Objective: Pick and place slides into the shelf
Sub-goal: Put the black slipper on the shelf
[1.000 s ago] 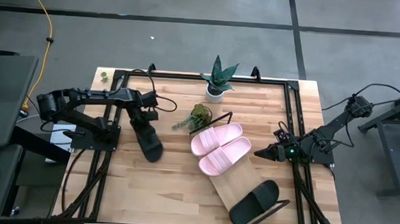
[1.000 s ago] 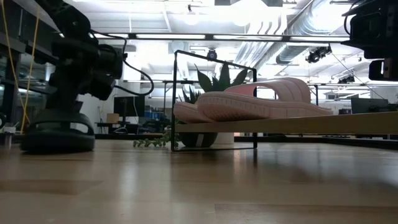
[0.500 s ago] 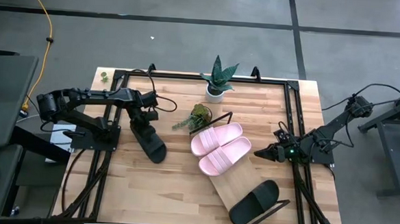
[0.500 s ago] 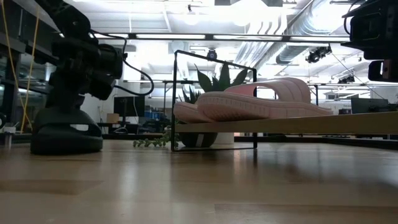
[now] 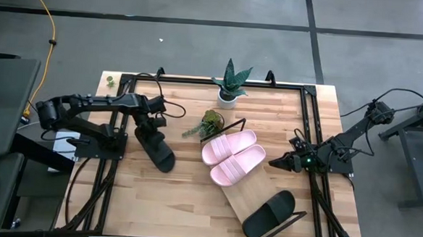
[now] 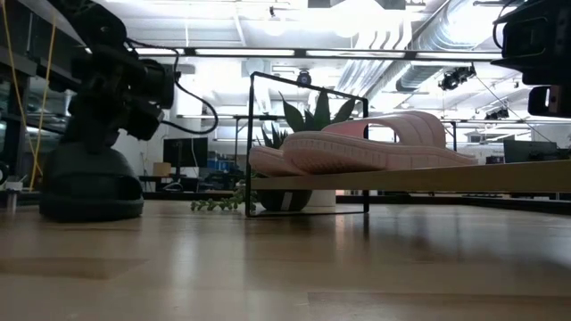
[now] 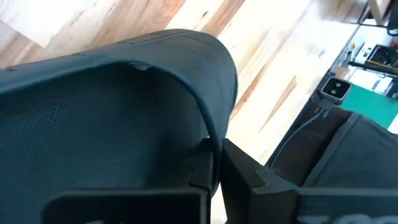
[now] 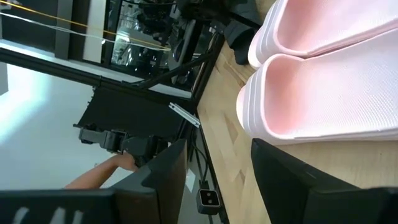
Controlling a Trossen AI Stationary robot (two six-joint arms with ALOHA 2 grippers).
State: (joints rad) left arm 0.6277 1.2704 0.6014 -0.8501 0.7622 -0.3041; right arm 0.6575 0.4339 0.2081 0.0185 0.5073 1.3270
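A black slide (image 5: 159,150) lies on the table's left half, with my left gripper (image 5: 148,128) shut on its strap; the low view shows this slide (image 6: 89,183) under the gripper (image 6: 111,116). Two pink slides (image 5: 228,145) (image 5: 238,164) lie side by side on the far end of the shelf (image 5: 245,196). A second black slide (image 5: 269,214) lies on the shelf's near end. My right gripper (image 5: 276,164) stands open at the table's right, pointing at the pink slides (image 8: 323,93) without touching them. My left gripper pinches the edge of the black slide's strap (image 7: 210,134) between its two fingers (image 7: 245,177). The fingers come slanting down from the table's far left. The slide's sole (image 6: 89,212) rests on the table.
A spiky plant in a white pot (image 5: 230,89) stands at the far edge, and a small leafy plant (image 5: 211,123) sits by the shelf's black wire end (image 5: 229,125). Bare wood lies between the black slide and the shelf. A person's hand (image 8: 106,171) shows beyond the table.
My left gripper has shut on the black slide's strap while staying in place, rolling slightly. The slide has shifted a little on the table and its strap stands a bit higher in the low view.
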